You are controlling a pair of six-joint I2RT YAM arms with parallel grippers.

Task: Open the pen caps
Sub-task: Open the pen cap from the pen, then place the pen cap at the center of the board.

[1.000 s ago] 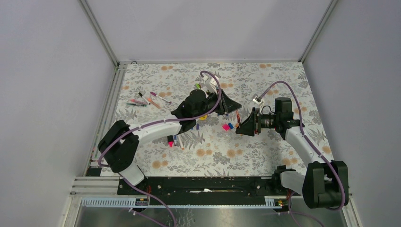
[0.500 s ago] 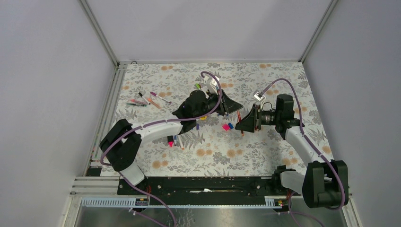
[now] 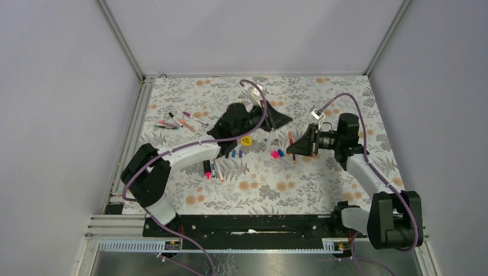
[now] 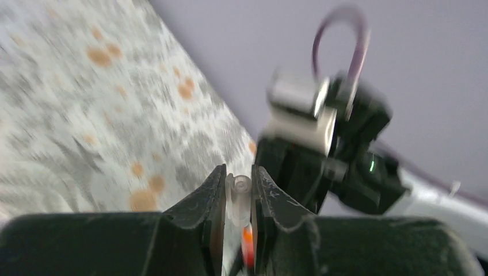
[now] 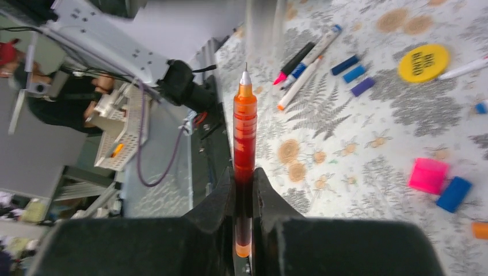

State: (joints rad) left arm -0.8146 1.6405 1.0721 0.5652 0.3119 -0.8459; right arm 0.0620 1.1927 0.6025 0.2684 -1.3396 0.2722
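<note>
One clear cap in L hand, wrist cam only.

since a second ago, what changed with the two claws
The right claw closed on the orange pen. The left claw, shut on a pale cap, swung toward the far side, uncovering the yellow disc. The loose pens and loose caps stayed put.

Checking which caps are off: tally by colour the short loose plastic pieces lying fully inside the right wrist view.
Blue pieces: 3
Purple piece: 1
Pink piece: 1
Total: 5
</note>
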